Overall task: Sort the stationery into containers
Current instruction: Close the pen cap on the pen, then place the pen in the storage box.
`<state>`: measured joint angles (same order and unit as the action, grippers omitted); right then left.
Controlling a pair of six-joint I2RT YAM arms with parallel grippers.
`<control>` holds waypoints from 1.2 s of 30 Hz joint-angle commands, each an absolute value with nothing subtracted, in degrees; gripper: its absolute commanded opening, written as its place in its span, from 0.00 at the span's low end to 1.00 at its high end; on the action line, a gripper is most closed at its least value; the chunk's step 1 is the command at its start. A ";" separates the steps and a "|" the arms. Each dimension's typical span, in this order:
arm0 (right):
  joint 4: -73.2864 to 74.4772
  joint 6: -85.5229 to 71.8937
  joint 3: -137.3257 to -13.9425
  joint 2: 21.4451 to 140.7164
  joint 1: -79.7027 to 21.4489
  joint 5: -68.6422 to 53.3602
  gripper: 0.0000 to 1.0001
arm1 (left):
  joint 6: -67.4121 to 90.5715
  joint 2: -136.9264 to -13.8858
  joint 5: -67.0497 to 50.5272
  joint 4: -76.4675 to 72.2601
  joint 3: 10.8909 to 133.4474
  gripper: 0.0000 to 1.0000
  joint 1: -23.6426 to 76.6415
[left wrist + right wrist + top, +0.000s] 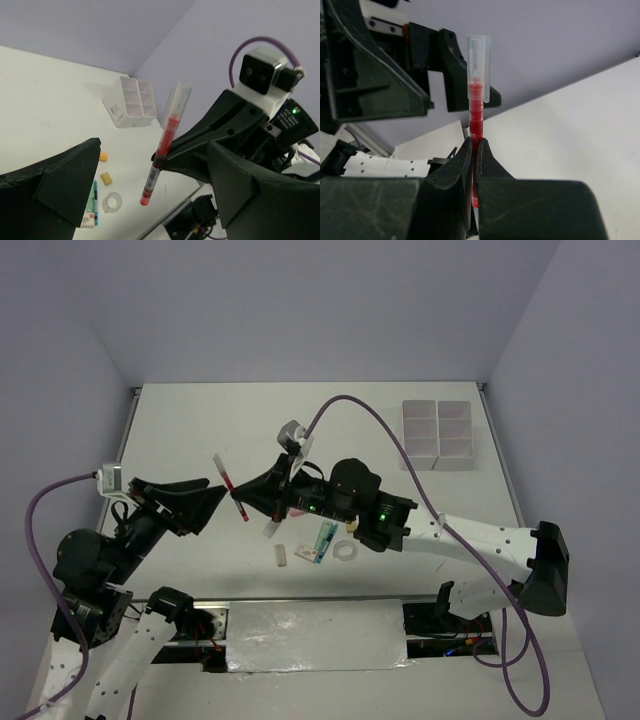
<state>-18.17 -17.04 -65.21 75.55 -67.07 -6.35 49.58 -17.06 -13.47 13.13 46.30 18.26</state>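
Right claw (474, 145) pinches the thin red pen (476, 112) mid-air — left claw (154, 145) spread wide around it, not touching.

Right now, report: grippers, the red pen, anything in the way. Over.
Left gripper open, empty. Right gripper shut on red pen, held above table. Left fingers close beside pen; compartment trays far right.

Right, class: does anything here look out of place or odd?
The pen is off the table, held tilted in mid-air by the right hand, far from the trays. Nothing looks spilled or damaged.
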 commanded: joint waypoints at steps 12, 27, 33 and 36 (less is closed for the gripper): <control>-23.45 -6.44 -53.45 65.13 -44.95 11.59 0.00 | 30.52 -20.92 3.66 34.00 63.56 0.99 18.46; -54.66 -1.23 -48.51 84.98 -4.85 -4.74 0.00 | 25.58 -11.70 2.21 32.70 47.20 0.99 18.46; -53.52 -0.53 -52.03 91.92 -1.85 -9.75 0.00 | 25.05 -10.11 0.79 31.99 46.76 0.99 18.46; -56.25 -0.53 -52.90 94.73 -0.62 -11.86 0.00 | 25.05 -9.93 0.53 31.91 46.67 0.99 18.46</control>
<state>-49.67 -0.78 -49.80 92.49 -1.91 -7.51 26.68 -10.87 1.98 35.00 46.59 18.31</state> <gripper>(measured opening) 0.031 0.993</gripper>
